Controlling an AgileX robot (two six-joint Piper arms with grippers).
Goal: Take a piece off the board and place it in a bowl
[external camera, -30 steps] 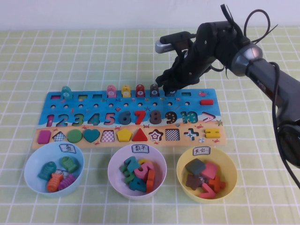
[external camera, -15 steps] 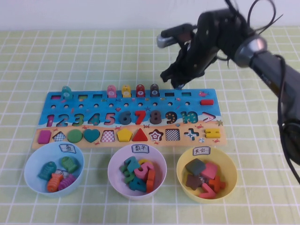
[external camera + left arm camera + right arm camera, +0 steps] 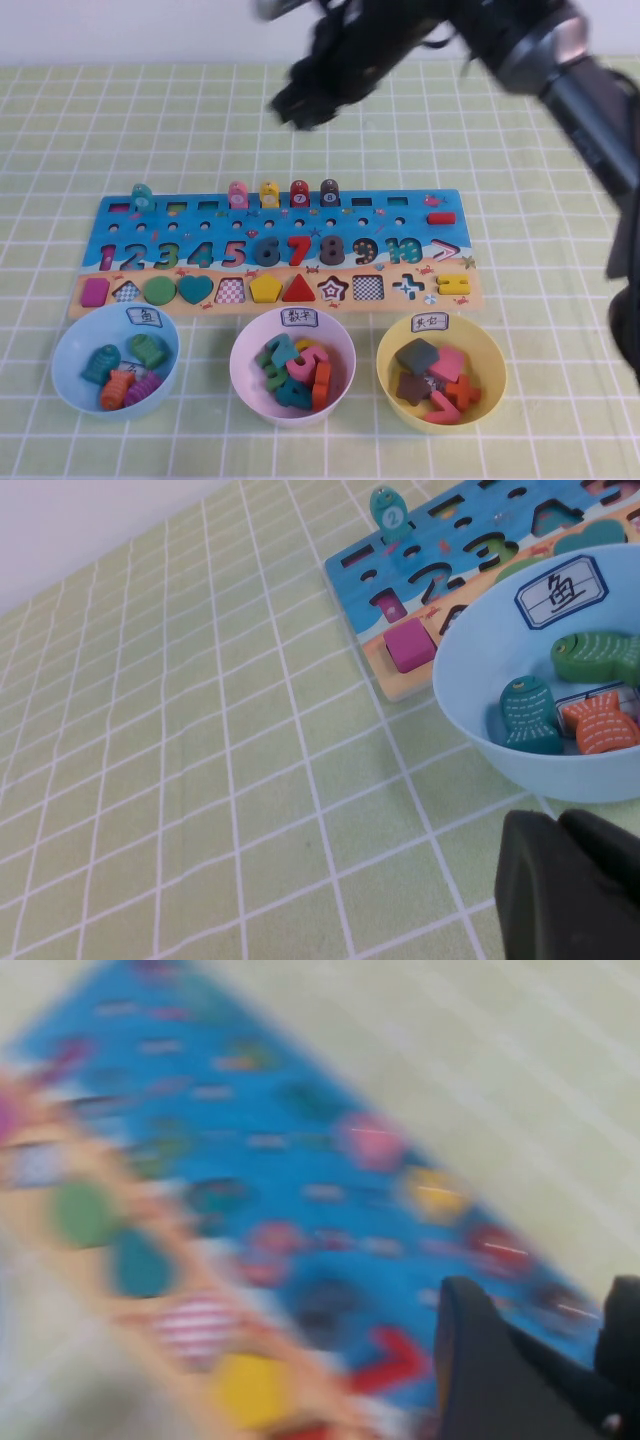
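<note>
— Two grippers to account for; where are they?

— In the high view the right gripper (image 3: 300, 100) hangs in the air beyond the far edge of the board (image 3: 420, 225), smeared by motion. Whether it is open or clamped on anything, I cannot tell. The left gripper (image 3: 565, 880) sits low over the tablecloth, just beside the light blue bowl (image 3: 62, 350), its two dark fingers (image 3: 610, 865) pressed together on nothing.

— And the navy fish piece?

— I can't find it. Standing on the far row of the board I see only the red piece (image 3: 299, 191), the grey-brown piece (image 3: 329, 190) next to it, and a few brighter ones. It may be riding in the right gripper, hidden in the blur, but that is a guess.

— How would it handle?

— My judgement: light, stiff painted wood, so no fear of crushing it, but small and smooth enough to twist or slip. Pinch it across the flat faces, low on the body. Release it close over the light blue bowl, among the fish already there, or it may bounce out.
</note>
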